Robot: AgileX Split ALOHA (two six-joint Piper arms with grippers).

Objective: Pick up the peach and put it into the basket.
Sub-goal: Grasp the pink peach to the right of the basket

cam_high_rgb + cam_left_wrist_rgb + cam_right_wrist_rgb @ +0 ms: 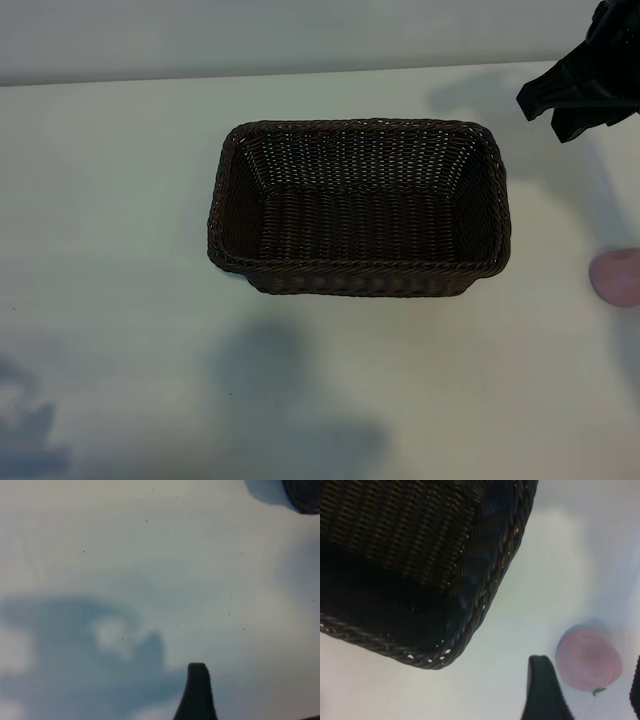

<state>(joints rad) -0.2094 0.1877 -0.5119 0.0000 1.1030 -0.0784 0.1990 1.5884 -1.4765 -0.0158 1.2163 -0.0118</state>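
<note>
The dark-brown woven basket (360, 275) stands empty in the middle of the white table. The pale-pink peach (618, 277) lies on the table near the right edge, apart from the basket. My right gripper (572, 96) hovers open at the far right, behind the peach. In the right wrist view the peach (589, 659) sits on the table between the two dark fingers (543, 692), which do not touch it, and the basket's corner (470, 625) is close by. My left gripper (255, 700) is open over bare table, out of the exterior view.
The left wrist view catches a corner of the basket (306, 495) far from the left finger (197, 692). The table (110, 220) is plain white, with arm shadows on its near side. A wall runs along the far edge.
</note>
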